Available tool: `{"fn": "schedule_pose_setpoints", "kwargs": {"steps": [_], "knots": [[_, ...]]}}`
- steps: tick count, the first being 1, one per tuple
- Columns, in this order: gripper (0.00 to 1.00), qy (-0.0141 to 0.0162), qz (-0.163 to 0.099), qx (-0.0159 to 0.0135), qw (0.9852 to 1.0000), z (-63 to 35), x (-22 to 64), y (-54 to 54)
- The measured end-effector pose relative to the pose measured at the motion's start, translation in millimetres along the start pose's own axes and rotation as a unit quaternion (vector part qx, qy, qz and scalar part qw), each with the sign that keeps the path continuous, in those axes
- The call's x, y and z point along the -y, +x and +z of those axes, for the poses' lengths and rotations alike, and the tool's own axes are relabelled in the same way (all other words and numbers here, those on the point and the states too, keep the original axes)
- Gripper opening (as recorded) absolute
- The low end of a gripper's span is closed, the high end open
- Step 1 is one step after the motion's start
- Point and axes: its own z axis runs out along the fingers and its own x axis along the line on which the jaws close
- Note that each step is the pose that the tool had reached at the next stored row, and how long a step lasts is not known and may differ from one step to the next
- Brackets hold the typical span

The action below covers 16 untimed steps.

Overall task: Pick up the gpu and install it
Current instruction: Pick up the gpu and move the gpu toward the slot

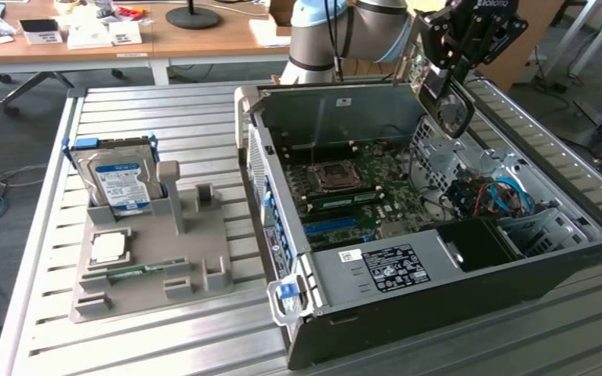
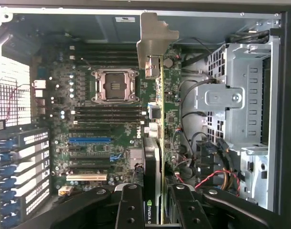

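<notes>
Above the open case (image 1: 437,321), at one o'clock in the exterior view, we see the jaws clamped on the gpu (image 1: 453,110), hanging over the case's far corner with free room below it. From the wrist we get the card edge-on, silver bracket (image 2: 155,36) foremost, motherboard (image 2: 88,119) one side, drive cage (image 2: 235,95) the other — its fan face hidden there. At nine o'clock the hard drive (image 1: 121,184) stands in a grey holder (image 1: 154,262) on the worktop (image 1: 175,345).

Green, black-covered gpu (image 1: 451,110) (image 2: 153,157) hangs edge-on above the motherboard (image 1: 356,188).
</notes>
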Motion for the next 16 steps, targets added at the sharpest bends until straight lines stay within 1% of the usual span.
{"fn": "schedule_pose_setpoints", "kwargs": {"steps": [16], "knots": [[0.27, 0.0, 0.0, 0.0, 1.0, 0.6, -0.7, -23.9]]}}
